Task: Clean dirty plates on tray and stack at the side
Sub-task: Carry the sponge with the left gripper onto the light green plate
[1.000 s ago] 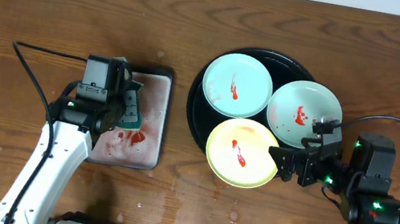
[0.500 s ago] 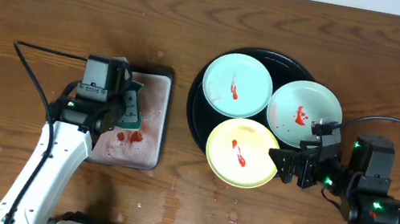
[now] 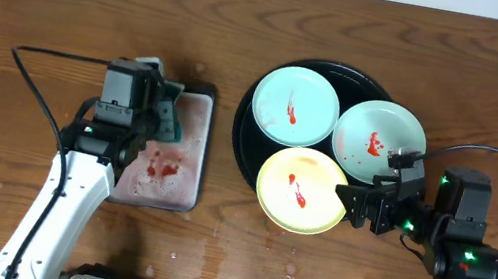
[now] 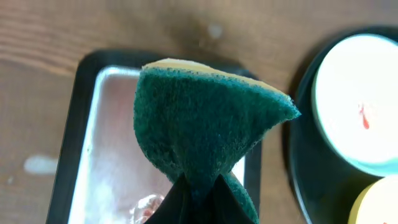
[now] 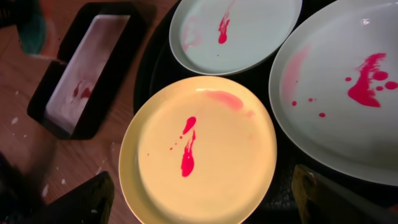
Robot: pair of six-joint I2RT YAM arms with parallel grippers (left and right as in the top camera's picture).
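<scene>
Three sauce-smeared plates sit on the round black tray: a mint plate at the back left, a mint plate at the right, and a yellow plate at the front, overhanging the tray's rim. My left gripper is shut on a green sponge and holds it above the small rectangular tray. My right gripper is open, its fingers spread on either side of the yellow plate's near edge, not touching it.
The small rectangular tray holds pinkish water and red residue. Water drops lie on the wooden table in front of the plates. A black cable runs left of the left arm.
My left gripper has lifted the sponge and moved it toward the back of the small tray, uncovering the red residue. The right gripper and the plates have barely moved.
</scene>
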